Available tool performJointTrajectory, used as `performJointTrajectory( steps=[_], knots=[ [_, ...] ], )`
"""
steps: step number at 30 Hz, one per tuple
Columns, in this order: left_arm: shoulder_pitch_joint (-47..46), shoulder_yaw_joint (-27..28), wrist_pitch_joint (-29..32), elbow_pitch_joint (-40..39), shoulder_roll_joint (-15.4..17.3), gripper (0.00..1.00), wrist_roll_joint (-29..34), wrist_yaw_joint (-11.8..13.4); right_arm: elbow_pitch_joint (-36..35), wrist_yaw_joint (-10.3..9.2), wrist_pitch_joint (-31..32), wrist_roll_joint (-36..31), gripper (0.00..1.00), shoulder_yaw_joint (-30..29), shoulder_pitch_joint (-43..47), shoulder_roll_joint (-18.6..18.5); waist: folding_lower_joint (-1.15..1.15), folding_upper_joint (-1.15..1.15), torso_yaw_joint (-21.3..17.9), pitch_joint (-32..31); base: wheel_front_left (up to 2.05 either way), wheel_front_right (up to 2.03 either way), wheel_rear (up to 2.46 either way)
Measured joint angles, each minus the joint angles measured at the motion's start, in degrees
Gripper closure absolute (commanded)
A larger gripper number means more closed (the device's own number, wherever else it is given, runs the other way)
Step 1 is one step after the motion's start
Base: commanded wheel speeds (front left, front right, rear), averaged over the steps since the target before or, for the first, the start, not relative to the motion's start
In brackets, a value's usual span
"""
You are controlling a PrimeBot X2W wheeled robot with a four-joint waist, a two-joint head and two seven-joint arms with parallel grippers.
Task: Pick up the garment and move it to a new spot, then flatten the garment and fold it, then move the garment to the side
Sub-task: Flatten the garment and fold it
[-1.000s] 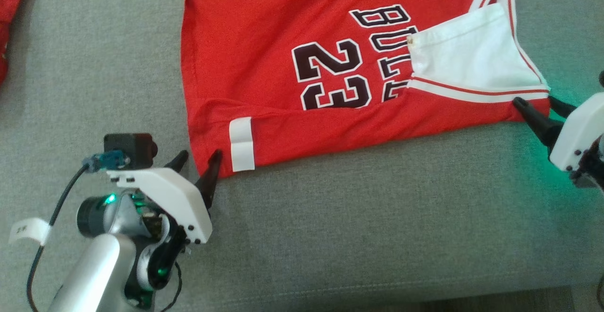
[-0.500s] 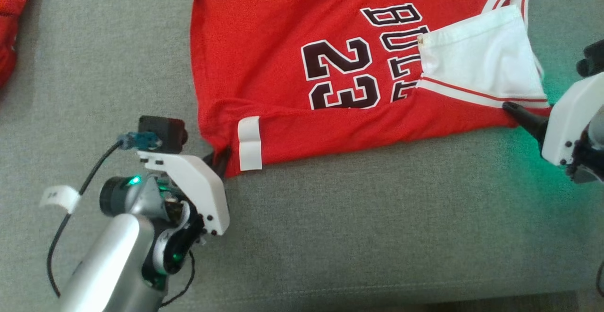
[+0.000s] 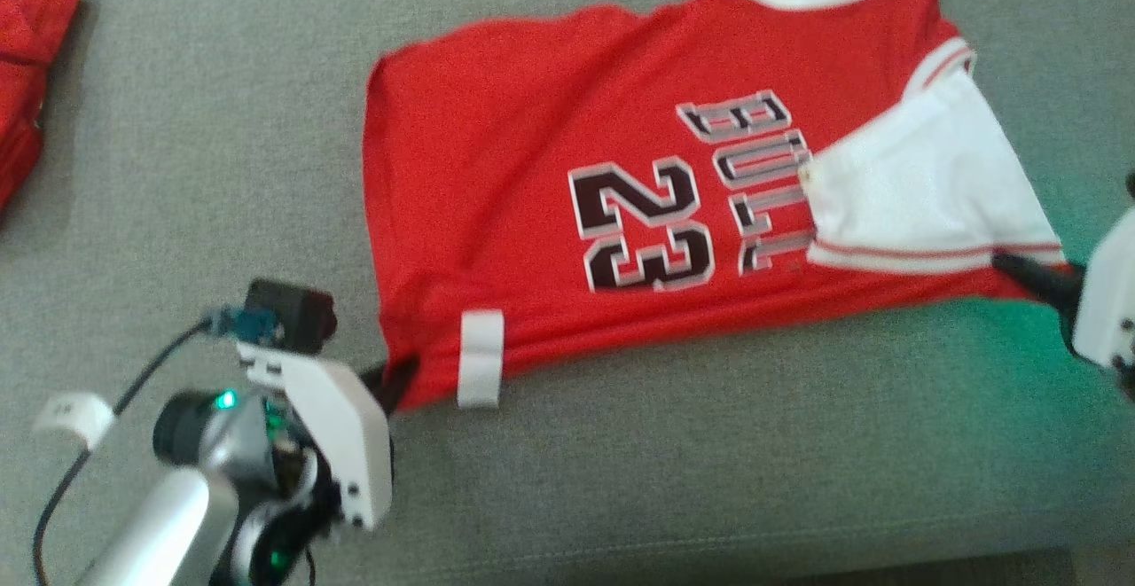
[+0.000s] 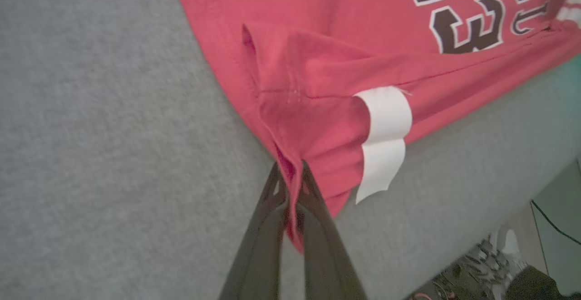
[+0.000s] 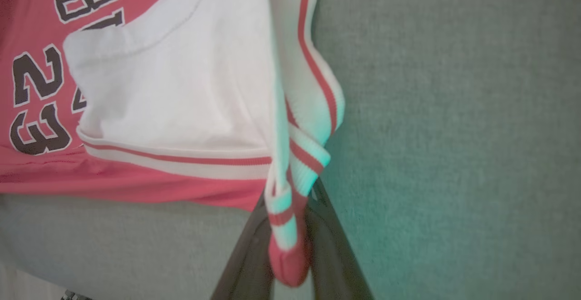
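Observation:
The garment (image 3: 550,169) is a red jersey with "23" and dark letters on it and a white inner panel, lying spread on the grey cushion. My left gripper (image 3: 397,375) is shut on its near left hem corner. In the left wrist view the gripper (image 4: 290,175) has its two dark fingers pinching the red hem (image 4: 295,145), beside a white label (image 4: 383,132). My right gripper (image 3: 1013,264) is shut on the near right corner. In the right wrist view this gripper (image 5: 290,204) clamps the red-and-white striped trim (image 5: 313,109).
A second red cloth (image 3: 27,63) lies at the far left of the grey cushion (image 3: 709,480). The cushion's front edge runs along the bottom of the head view, with floor beyond it at the lower right. A cable (image 3: 80,471) trails from my left wrist.
Both grippers have gone from open to shut on the garment's near corners. The jersey has been pulled toward the cushion's front edge.

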Motion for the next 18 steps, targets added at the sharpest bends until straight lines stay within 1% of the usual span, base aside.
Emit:
performJointTrajectory(
  steps=[1, 4, 8, 9, 10, 11, 12, 13, 16, 18],
  knots=[
    [2.64, -0.04, 1.43, -3.05, 1.32, 1.00, -0.63, 0.01, -2.03, 0.00, 1.79, 1.16, 1.00, -0.67, 2.37, -1.31, 0.00, 0.00, -0.15, -0.57, 0.00, 0.00, 0.00],
    [7.08, -0.52, 2.63, -6.54, 2.48, 1.00, -1.26, 0.22, -5.30, 0.00, 4.25, 2.59, 1.00, -0.89, 7.40, -2.72, 0.00, 0.00, -0.43, -1.08, 0.00, 0.00, 0.00],
    [11.53, -1.29, 2.53, -8.48, 2.55, 1.00, -2.03, 1.19, -8.20, 0.00, 4.89, 2.59, 1.00, -0.99, 13.37, -2.80, 0.00, 0.00, -0.67, -1.23, 0.00, 0.00, 0.00],
    [11.83, -1.27, 2.24, -8.48, 2.45, 1.00, -2.09, 1.48, -8.46, 0.00, 4.66, 2.33, 0.60, -1.07, 13.96, -2.70, 0.00, 0.00, -0.68, -1.21, 0.00, 0.00, 0.00],
    [11.81, -1.27, 1.81, -8.47, 2.31, 0.83, -2.08, 1.79, -8.59, 0.00, 4.15, 1.83, 0.07, -1.24, 14.04, -2.42, 0.00, 0.00, -0.69, -1.17, 0.00, 0.00, 0.00],
    [11.72, -1.30, 1.78, -8.45, 2.18, 0.60, -2.08, 1.94, -8.93, 0.00, 3.66, 1.42, 0.00, -1.26, 13.93, -2.30, 0.00, 0.00, -0.72, -1.11, 0.00, 0.00, 0.00],
    [11.68, -1.35, 1.70, -8.39, 2.03, 0.08, -2.07, 2.09, -9.25, 0.00, 3.15, 1.07, 0.00, -1.29, 13.85, -2.25, 0.00, 0.00, -0.75, -1.07, 0.00, 0.00, 0.00],
    [11.68, -1.38, 1.35, -8.31, 1.94, 0.00, -2.04, 2.09, -9.39, 0.00, 2.48, 0.79, 0.00, -1.55, 13.80, -2.02, 0.00, 0.00, -0.80, -1.04, 0.00, 0.00, 0.00],
    [11.42, -1.15, 0.88, -8.64, 2.00, 0.00, -1.43, 2.23, -10.35, 0.00, 1.19, 0.14, 0.00, -2.37, 13.71, -1.70, 0.00, 0.00, -0.87, -0.82, 0.00, 0.00, 0.00],
    [10.90, -0.18, 0.44, -9.59, 2.40, 0.00, -0.45, 2.83, -11.95, 0.00, 1.16, 0.34, 0.00, -3.19, 13.53, -2.46, 0.00, 0.00, -0.82, -0.41, 0.00, 0.00, 0.00]
  ],
)
